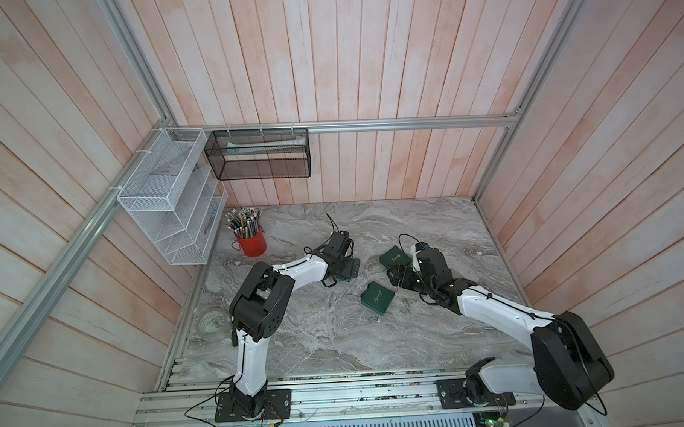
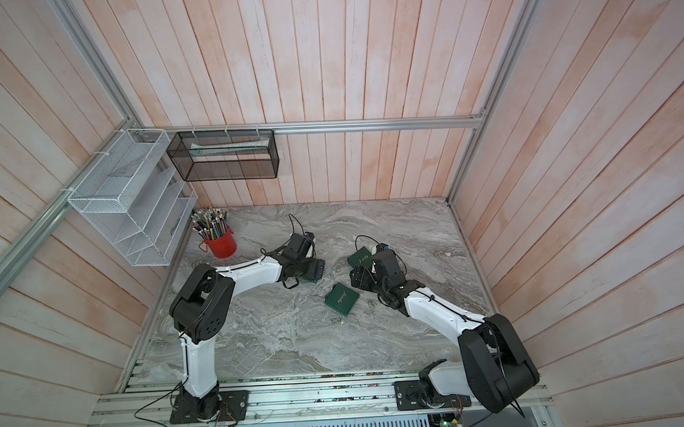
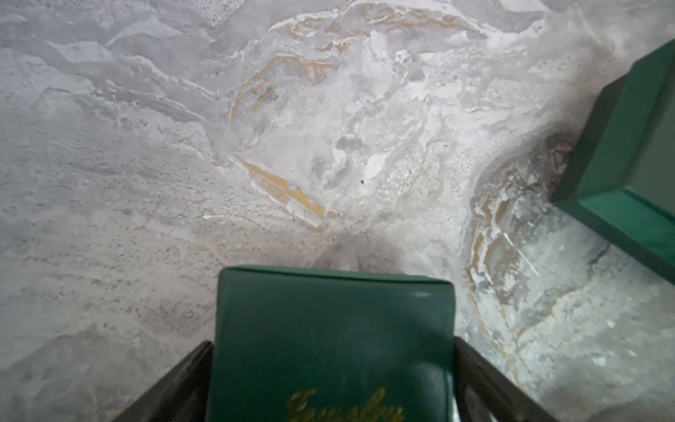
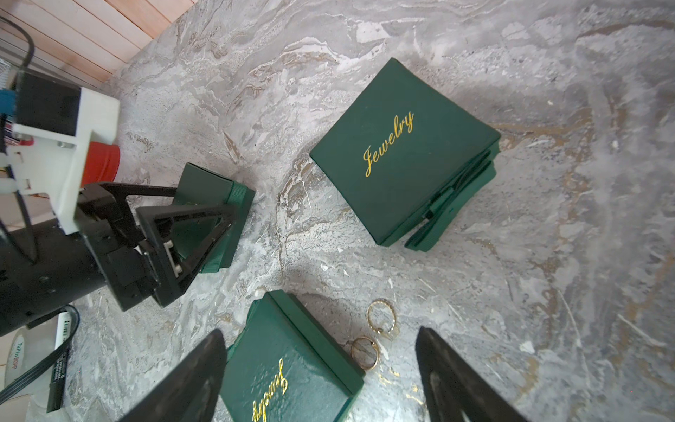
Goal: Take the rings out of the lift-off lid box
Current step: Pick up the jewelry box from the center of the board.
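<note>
Right gripper spread wide, holding nothing. Two rings lie on the marble table between its fingers, just beside a green box that is also between them. Left gripper straddles a second green box, jaws wide; cannot tell whether they press it.

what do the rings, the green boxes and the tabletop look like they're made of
Rings: thin metal, gold-toned and shiny; bright glints along the hoops.
Green boxes: probably card wrapped in matte green paper, with gold foil lettering and fabric ribbon; sharp folded edges.
Tabletop: grey veined marble look, low sheen; real stone or a printed surface, cannot tell.
</note>
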